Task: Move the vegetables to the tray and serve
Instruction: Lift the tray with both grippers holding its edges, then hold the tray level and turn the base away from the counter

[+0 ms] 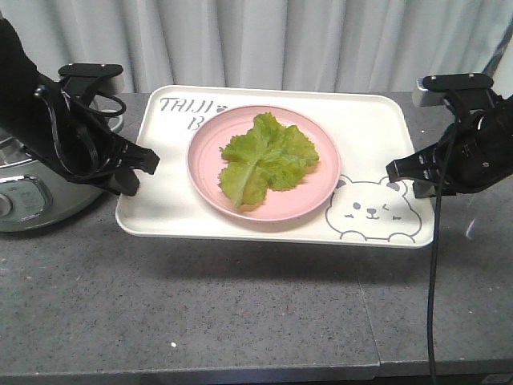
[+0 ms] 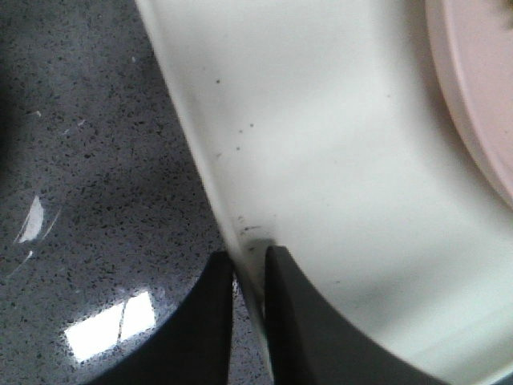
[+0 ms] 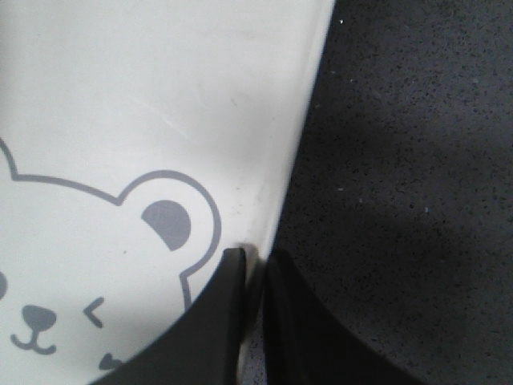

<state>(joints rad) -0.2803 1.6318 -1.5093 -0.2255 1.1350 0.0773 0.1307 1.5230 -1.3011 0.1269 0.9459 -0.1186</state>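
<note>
A: Leaf location?
B: Ruffled bright green lettuce leaf [image 1: 264, 160] lies flat on the round pink plate [image 1: 204, 156]. The plate sits mid-way on the large cream-white plastic tray [image 1: 377, 128], between the lettering and the grey bear drawing.
A: Left gripper [image 1: 140, 172]?
B: Clamped on the tray's left rim; in the wrist view the rim is pinched between both fingers [image 2: 288, 321].
A: Right gripper [image 1: 398, 172]?
B: Clamped likewise on the right rim, just beside the bear's ear.
A: Support?
B: Grey speckled stone worktop [image 1: 240, 321] below, with a shadow band under the near edge. Contact: none with the worktop.
</note>
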